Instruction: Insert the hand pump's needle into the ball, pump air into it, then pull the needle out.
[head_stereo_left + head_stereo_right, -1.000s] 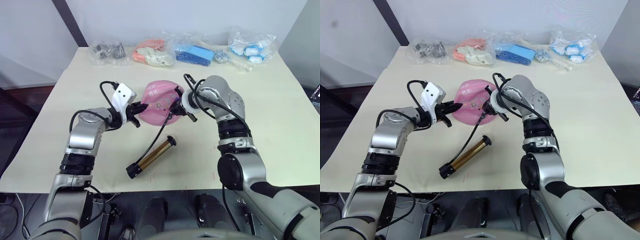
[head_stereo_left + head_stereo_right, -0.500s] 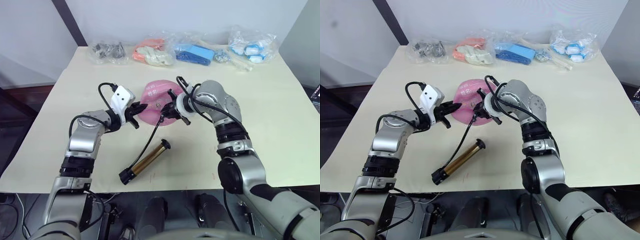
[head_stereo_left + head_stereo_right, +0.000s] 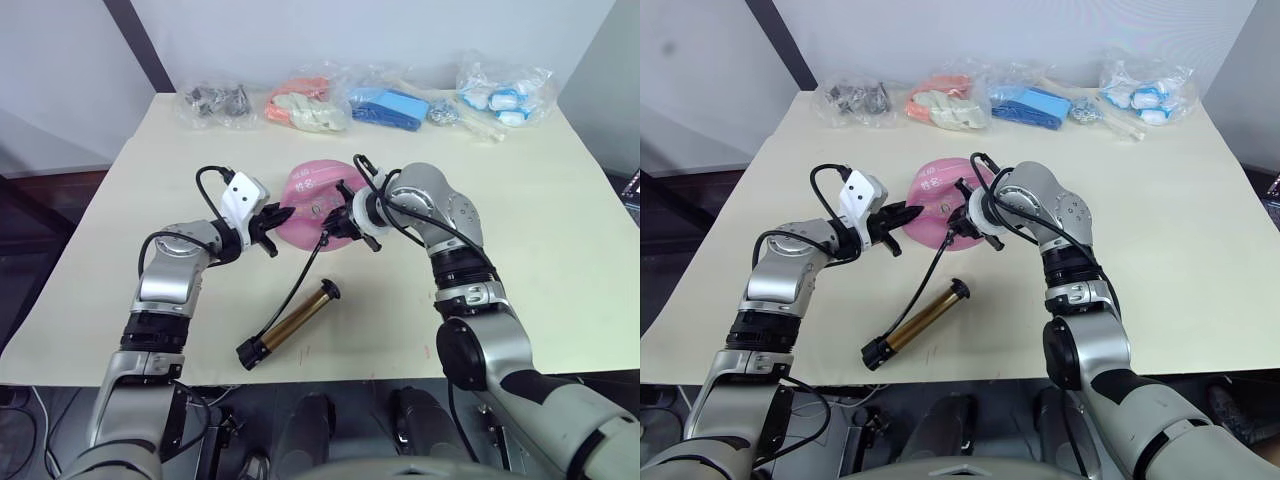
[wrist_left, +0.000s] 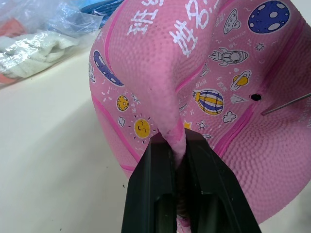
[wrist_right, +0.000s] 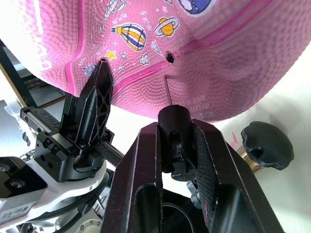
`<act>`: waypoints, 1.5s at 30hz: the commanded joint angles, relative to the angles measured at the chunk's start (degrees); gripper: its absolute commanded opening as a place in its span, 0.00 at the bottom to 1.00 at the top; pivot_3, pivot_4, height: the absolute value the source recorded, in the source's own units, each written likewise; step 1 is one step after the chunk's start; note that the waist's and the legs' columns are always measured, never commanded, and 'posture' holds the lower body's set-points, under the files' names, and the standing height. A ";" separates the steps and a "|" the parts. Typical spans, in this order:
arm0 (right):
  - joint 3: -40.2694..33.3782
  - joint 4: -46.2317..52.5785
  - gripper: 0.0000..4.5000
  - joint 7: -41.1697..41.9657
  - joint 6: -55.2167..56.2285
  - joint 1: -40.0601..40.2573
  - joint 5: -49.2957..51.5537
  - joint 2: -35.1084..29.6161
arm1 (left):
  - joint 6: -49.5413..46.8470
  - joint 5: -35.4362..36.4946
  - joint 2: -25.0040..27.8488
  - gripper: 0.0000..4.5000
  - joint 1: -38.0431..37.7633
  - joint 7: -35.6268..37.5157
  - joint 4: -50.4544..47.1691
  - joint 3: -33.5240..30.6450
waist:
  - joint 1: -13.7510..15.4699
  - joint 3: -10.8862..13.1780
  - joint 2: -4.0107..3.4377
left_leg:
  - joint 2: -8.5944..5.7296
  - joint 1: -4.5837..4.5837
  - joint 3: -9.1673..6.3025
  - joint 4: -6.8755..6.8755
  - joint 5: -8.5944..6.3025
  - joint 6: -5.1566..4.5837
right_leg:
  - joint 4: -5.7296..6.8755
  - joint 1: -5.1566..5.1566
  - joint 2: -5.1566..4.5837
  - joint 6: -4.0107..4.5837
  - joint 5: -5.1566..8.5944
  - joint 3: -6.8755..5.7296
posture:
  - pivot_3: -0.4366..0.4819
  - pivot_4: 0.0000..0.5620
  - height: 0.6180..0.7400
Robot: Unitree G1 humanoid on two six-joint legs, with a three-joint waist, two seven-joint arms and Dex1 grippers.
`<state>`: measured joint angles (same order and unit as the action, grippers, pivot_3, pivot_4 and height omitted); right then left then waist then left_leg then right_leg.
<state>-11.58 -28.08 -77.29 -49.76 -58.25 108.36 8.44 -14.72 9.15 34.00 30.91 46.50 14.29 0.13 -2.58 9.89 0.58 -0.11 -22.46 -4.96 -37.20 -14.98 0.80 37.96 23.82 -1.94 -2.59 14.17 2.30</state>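
Left eye view, nearest: the hand pump [image 3: 290,326] lies on the cream counter [image 3: 560,250], its black hose end toward the robot's left and near edge, its other black cap pointing toward the ball.
Hose: a thin black hose [image 3: 300,278] climbs from the pump to the right gripper [image 3: 345,216].
Right gripper: its fingers [image 5: 146,179] are closed on the black hose end, with the needle [image 5: 167,90] sticking out ahead of them.
Needle: in the right wrist view its tip sits just short of the small dark valve hole [image 5: 169,56], close but not inside.
Left gripper: the left gripper [image 4: 177,145] pinches a fold of the ball's soft rubber edge between its two black fingers [image 4: 150,184], closed tight on it.
Ball: the pink ball [image 3: 315,200] rests mid-counter between the two grippers, slack and dented, cartoon prints and darker seams showing in the left wrist view.
Far edge: clear plastic bags [image 3: 400,105] sit in a row along the back of the counter, holding dark, orange, blue and white items.
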 commanded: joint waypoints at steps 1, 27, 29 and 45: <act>0.19 1.88 0.08 0.22 -0.35 0.33 0.80 2.62 | -0.24 -1.23 -0.34 0.00 -0.50 0.02 1.08 1.30 | 0.00 0.00 0.00 | 0.00 0.00 0.00 0.00 0.00 0.00 | 0.00 0.00 0.00 0.00 0.00 0.00 | 0.48 0.27 1.00; 1.21 4.77 0.08 8.72 -8.06 0.63 -6.85 -2.80 | -0.56 -1.02 0.10 0.00 -2.21 -0.29 -0.41 0.88 | 0.00 0.00 0.00 | 0.00 0.00 0.00 -0.01 0.00 0.00 | 0.02 0.00 0.00 0.00 -0.01 0.00 | 0.48 0.27 1.00; 1.27 5.05 0.08 8.69 -8.47 0.73 -6.97 -3.04 | -0.63 -0.99 0.12 0.00 -2.32 -0.31 -0.58 0.87 | -0.01 0.00 0.00 | 0.00 0.00 0.00 -0.02 0.00 0.00 | 0.02 0.00 0.00 0.00 -0.01 0.00 | 0.48 0.27 1.00; 0.93 3.37 0.08 7.21 -9.22 0.47 -7.03 -2.49 | -0.52 -1.15 -0.02 0.00 -1.88 -0.36 -0.20 1.07 | -0.02 0.00 0.00 | 0.00 0.00 0.01 -0.02 0.00 0.00 | 0.03 0.00 0.00 0.00 -0.01 0.00 | 0.48 0.27 1.00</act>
<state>-10.16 -25.45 -69.32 -58.59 -57.08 100.12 5.38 -14.58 9.16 33.99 29.81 46.03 13.21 0.04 -2.60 9.89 0.58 -0.11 -22.46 -4.95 -37.22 -14.98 0.81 37.99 23.82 -1.94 -2.59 14.16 2.31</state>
